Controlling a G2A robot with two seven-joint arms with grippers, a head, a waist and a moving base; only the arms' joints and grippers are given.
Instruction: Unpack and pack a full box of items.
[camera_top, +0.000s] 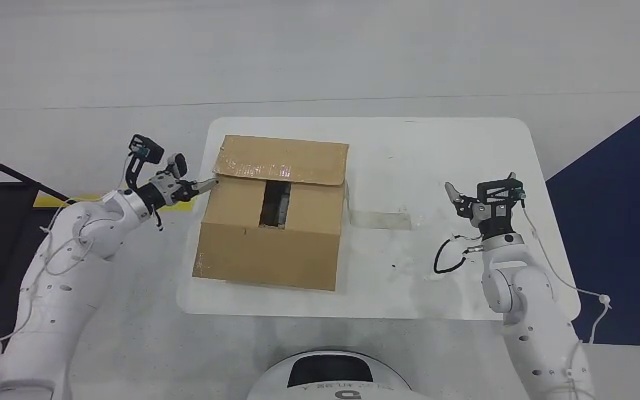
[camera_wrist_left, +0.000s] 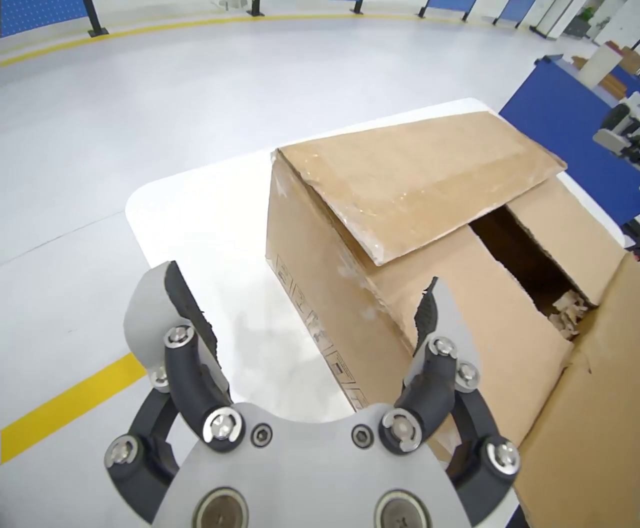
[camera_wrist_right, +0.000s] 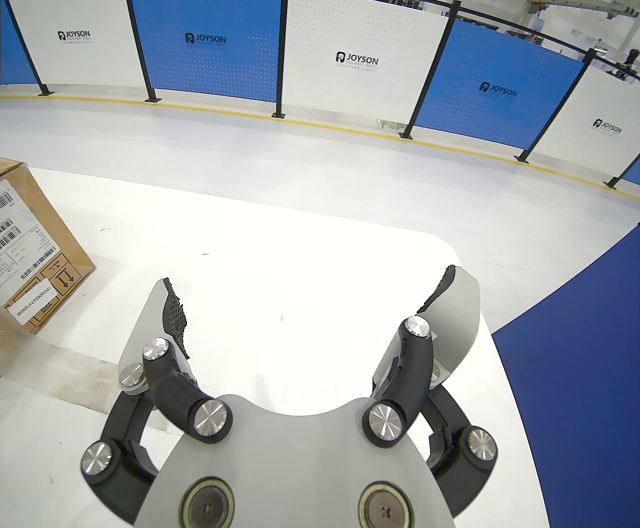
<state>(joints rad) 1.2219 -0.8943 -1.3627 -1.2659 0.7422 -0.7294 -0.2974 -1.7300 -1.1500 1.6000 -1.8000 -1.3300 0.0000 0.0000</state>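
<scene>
Left gripper (camera_top: 205, 183), centre-left of top view, fingers spread, empties beside box (camera_top: 270, 225) corner. Best: hook under tilted flap (camera_top: 283, 160), lift slowly. Right gripper (camera_wrist_right: 308, 276) spread open, holding nothing, at right.

Bright overhead light; glare on table (camera_wrist_right: 300, 240); wrist cams fisheye @ edges.

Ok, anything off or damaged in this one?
The cardboard box isn't closed flat: its far flap sits tilted up, its edge ragged with tape residue, and a dark slot gapes between the inner flaps. A loose translucent strip lies on the table beside the box. Nothing looks spilled.
</scene>
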